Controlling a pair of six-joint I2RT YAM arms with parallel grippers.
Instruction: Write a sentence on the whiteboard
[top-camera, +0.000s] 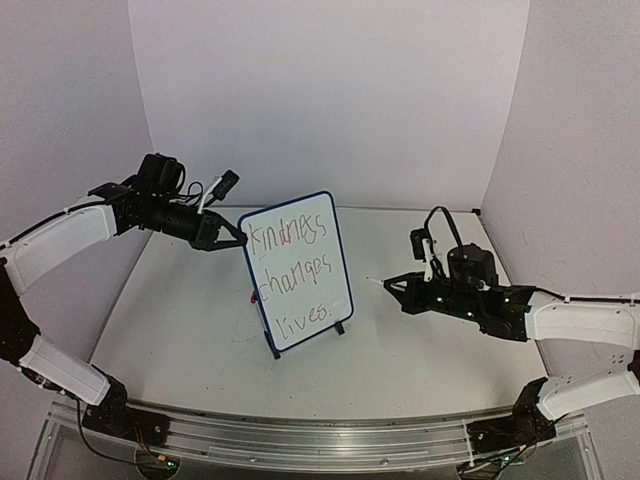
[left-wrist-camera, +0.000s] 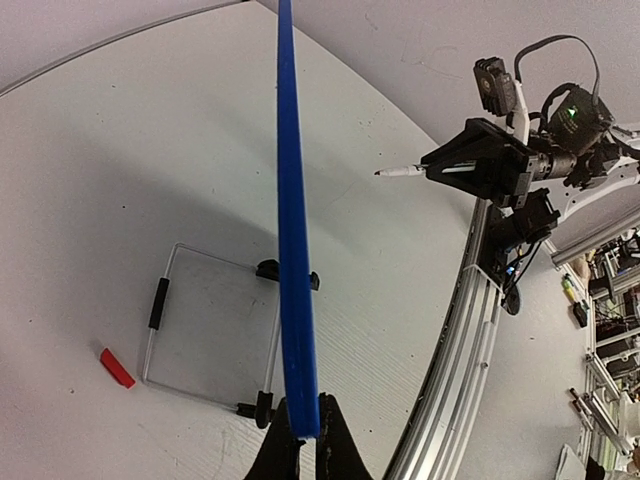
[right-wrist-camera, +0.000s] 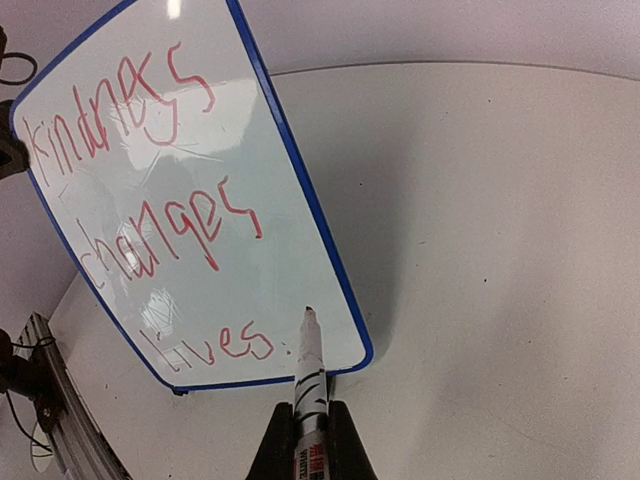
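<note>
The marker is held clamped in the right gripper, its tip aimed at the whiteboard but apart from it. The whiteboard stands mid-way across the table, bearing the sentence in red. Its upper left edge is pinched by the left gripper. Behind it, a wire frame and a red cap are noted.

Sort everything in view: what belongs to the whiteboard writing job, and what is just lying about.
Belongs to the job:
- whiteboard, its edge clamped in the left claw
- red sentence written on it
- marker, gripped in the right claw

Lying about:
- small red piece on the table behind the whiteboard, maybe a cap
</note>
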